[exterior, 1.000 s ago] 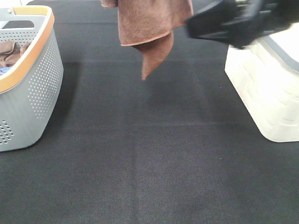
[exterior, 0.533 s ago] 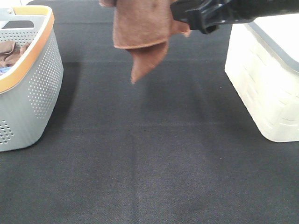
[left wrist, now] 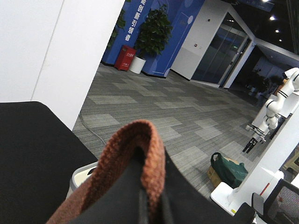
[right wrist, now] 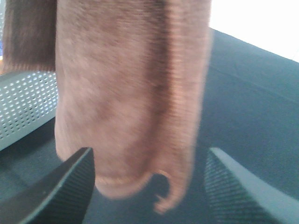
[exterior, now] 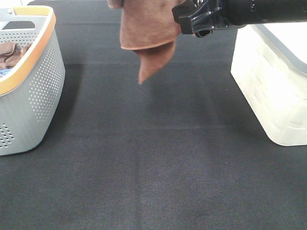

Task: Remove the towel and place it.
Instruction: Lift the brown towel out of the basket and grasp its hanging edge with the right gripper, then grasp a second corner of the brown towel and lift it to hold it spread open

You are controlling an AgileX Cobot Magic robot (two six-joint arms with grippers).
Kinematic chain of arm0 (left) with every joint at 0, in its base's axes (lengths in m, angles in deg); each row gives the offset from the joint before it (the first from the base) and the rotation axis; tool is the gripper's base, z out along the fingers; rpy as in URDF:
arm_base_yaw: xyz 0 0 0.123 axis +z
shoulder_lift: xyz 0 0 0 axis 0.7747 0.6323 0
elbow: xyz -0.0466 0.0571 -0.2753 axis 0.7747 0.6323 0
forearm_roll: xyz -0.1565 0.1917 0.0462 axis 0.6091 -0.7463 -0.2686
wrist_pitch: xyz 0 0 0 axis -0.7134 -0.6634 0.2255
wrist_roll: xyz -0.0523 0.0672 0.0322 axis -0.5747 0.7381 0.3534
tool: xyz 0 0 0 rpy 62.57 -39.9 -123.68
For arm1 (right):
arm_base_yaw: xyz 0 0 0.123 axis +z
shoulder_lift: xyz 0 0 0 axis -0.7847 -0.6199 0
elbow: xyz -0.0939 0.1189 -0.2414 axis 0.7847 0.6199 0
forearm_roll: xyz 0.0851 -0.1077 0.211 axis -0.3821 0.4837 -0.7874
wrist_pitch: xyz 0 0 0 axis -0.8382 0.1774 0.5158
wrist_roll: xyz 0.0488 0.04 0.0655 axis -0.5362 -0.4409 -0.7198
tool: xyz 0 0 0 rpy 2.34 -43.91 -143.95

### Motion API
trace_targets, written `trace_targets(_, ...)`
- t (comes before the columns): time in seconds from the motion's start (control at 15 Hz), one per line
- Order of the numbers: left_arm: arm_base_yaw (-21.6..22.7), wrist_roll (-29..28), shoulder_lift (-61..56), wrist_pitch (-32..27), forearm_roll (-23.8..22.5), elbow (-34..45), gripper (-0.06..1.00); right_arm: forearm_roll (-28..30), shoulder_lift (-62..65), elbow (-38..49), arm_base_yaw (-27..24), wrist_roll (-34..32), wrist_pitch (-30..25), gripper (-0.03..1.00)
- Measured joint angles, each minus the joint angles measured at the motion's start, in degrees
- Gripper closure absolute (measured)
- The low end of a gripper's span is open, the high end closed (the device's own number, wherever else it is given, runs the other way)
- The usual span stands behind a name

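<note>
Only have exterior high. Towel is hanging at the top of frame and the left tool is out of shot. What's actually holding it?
Observer: Left wrist view shows the left tool shut on a fold of the towel. The cloth wraps over its tips.
Operator: I see the right tool next to the towel. Closed on it too?
Observer: No. In the right wrist view the right tool is open, jaws wide apart. The towel's lower edge hangs between them in that picture, and I can't see either one touching it.
</note>
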Motion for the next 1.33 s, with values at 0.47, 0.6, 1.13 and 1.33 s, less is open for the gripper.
trace_targets(0.47, 0.00, 0.00, 0.00, -1.20, 0.00, 0.00, 0.94, 0.00, -1.60, 0.00, 0.00, 0.00, 3.55, 0.32)
trace_targets(0.6, 0.00, 0.00, 0.00, -1.49, 0.06, 0.00, 0.94, 0.00, -2.86, 0.00, 0.00, 0.00, 4.30, 0.32)
trace_targets(1.13, 0.00, 0.00, 0.00, -1.60, 0.17, 0.00, 0.94, 0.00, -4.76, 0.00, 0.00, 0.00, 8.77, 0.59)
trace_targets(1.33, 0.00, 0.00, 0.00, -1.66, 0.17, 0.00, 0.94, 0.00, -4.76, 0.00, 0.00, 0.00, 9.57, 0.85)
